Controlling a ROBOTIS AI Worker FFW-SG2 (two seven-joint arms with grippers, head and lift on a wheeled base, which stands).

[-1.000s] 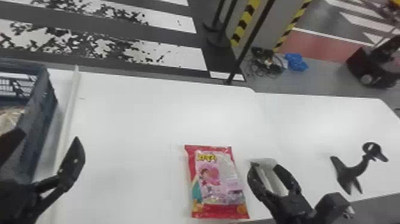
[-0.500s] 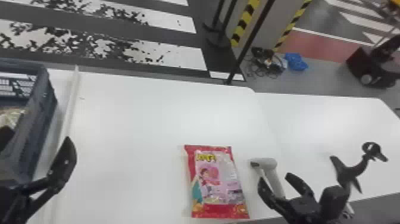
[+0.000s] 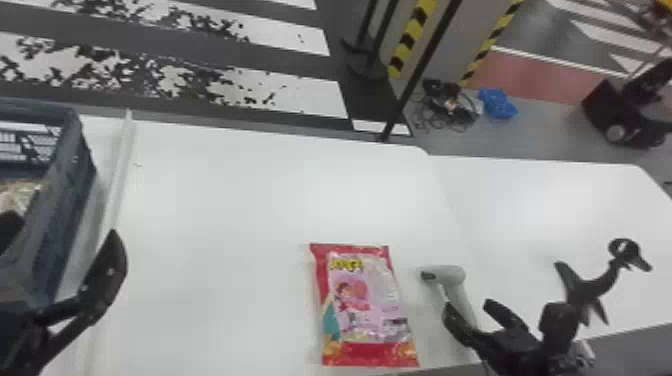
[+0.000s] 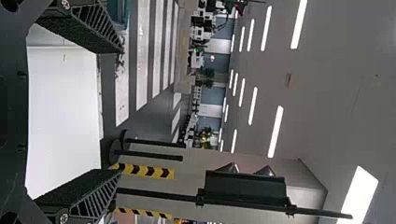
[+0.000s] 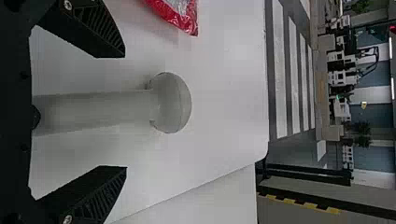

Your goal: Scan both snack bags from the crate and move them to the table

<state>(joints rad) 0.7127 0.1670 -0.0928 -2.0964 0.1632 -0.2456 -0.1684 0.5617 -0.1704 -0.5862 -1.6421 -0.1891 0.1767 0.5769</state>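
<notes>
In the head view, the red snack bag (image 3: pixel 362 305) lies flat on the white table (image 3: pixel 225 200), near the scanner (image 3: pixel 452 277). Another bag (image 3: pixel 20 192) shows partly inside the blue crate (image 3: pixel 65 200). The left gripper (image 3: pixel 62 225) is near the crate, the right gripper (image 3: pixel 467 305) at the scanner's handle. Beyond lies a striped floor (image 3: pixel 290 95).

The left wrist view shows spread fingers, the table and ceiling lights (image 4: pixel 276 130).

In the right wrist view, parted fingers flank the scanner's handle.

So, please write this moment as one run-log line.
right gripper: open, scanner handle between fingers | left gripper: open, near crate | snack bag: on table | package: in crate
</notes>
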